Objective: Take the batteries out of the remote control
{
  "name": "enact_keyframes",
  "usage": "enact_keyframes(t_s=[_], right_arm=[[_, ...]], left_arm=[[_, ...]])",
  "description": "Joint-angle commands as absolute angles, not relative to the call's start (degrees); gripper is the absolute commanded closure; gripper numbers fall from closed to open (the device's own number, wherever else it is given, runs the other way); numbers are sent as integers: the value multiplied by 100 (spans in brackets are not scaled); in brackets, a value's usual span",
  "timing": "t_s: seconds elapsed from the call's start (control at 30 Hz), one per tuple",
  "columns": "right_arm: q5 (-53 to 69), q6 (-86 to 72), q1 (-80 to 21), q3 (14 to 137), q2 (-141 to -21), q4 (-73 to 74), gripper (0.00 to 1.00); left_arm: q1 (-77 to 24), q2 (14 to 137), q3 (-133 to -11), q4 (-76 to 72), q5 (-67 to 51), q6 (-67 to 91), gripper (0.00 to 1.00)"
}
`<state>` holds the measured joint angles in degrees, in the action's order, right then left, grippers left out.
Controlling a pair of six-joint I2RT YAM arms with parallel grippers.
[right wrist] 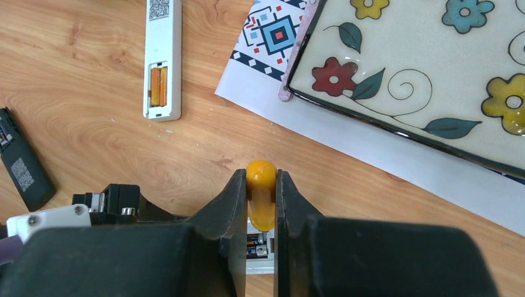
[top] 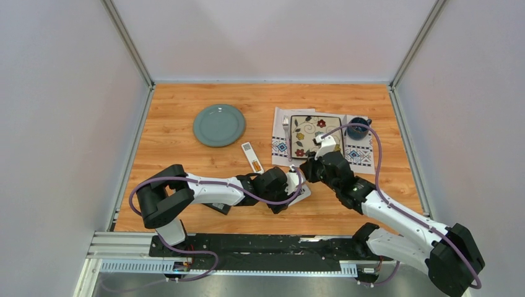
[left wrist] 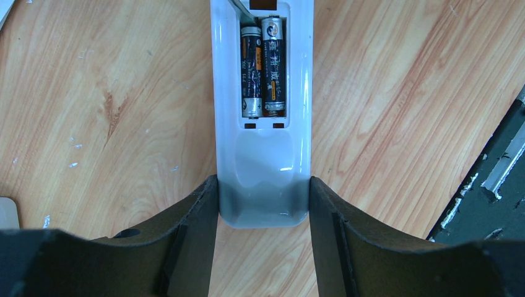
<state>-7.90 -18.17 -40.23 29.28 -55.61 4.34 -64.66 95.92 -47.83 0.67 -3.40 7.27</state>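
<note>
2 batteries (left wrist: 273,65): slim cylindrical cells with dark grey-black jackets, gold bands, printed lettering and silver end caps. They sit side by side, touching, in the open bay of a white plastic remote control (left wrist: 263,161), with no cover on it. The remote lies back-up on the orange-brown wooden table (left wrist: 111,111), between the 2 arms.

Handling, as a judgement:
- The cells look light and rigid, with smooth, slick jackets.
- Being round, they are likely to roll once free.
- They sit snug in the bay, so there is little room for a finger beside them.
- Best bet is to lever up 1 end first, then pinch across the mid-body.
- Which end bears on a spring is not clear.

Left gripper (left wrist: 263,204): the jaws are half-wide and clamped on the remote's near end, pads flat against both long sides.

Right gripper (right wrist: 260,185): the jaws are narrow and pinched on the rounded handle of an orange-handled screwdriver (right wrist: 260,170), held over the bay. A thin metal blade tip (left wrist: 238,5) shows at the bay's far corner, by the left cell.

Further out:
- a second white remote (right wrist: 162,55), its bay open on 2 orange cells (right wrist: 159,86)
- a black slab with a code label (right wrist: 21,164)
- a square floral plate (right wrist: 433,62) on a patterned paper mat (right wrist: 272,31)
- a round grey-green plate (top: 218,124)
- a fork (top: 286,129)
- a blue cup (top: 358,128)
</note>
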Motion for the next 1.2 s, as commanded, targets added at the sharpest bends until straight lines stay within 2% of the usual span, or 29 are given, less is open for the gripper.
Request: enact_keyframes(t_s=[0.0,0.1,0.13,0.23,0.6,1.17], right_arm=[[-204,-2539,-3860,2681,-5494,554,100],[321,-2855,-3596,2567,-5371,370,100],[430,-2900,-3525,2540,-5335,308,100],[746,-3032,-3358,2522,-5186,255,100],[1555,-3182,-3270,2672,-4940,334,100],[2117,-3278,-3270,2891,-4702,642,100]], left_arm=[[-6478,9914,-4667,642,-633,905,76],[-6478,9923,-4676,633,-650,896,83],[-6478,9932,-4676,624,-659,905,90],[-6478,9940,-4676,624,-668,896,100],[-6478,9993,-4702,598,-738,923,100],[-6469,10072,-4711,527,-817,958,100]])
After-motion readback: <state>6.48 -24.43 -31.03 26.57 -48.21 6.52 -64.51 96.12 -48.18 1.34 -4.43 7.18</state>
